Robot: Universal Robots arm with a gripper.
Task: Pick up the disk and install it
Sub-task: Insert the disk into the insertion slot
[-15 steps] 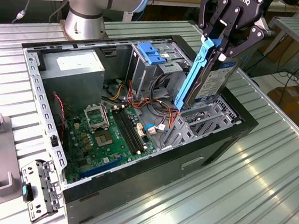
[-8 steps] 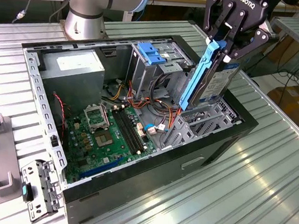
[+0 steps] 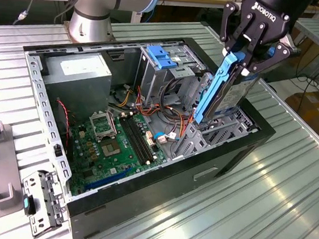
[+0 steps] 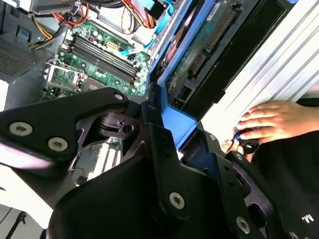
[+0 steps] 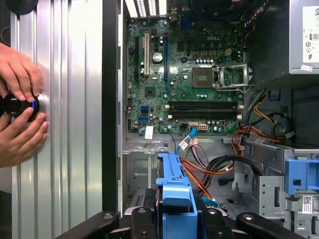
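Observation:
The disk [image 3: 227, 86], a black drive in a blue plastic carrier frame, stands steeply tilted over the open computer case [image 3: 142, 177] at the exterior view's right. My gripper [image 3: 243, 55] is shut on its upper end, one finger on each side. The disk's lower end sits at the metal drive bay [image 3: 227, 129] in the case's corner. In the first wrist view the blue carrier [image 5: 174, 186] runs out from between my fingers [image 5: 142, 219] towards the bay. In the second wrist view the disk [image 4: 199, 47] shows its circuit-board side, with the gripper [image 4: 167, 127] clamped on the carrier.
Inside the case lie the green motherboard [image 3: 117, 143], a grey power supply [image 3: 76, 71], a grey cage with a blue latch [image 3: 163, 57] and loose cables [image 3: 173, 121]. A person's hands [image 5: 20, 99] work a knob on the ribbed table [image 3: 253, 209]. A metal bracket [image 3: 39, 201] lies beside the case.

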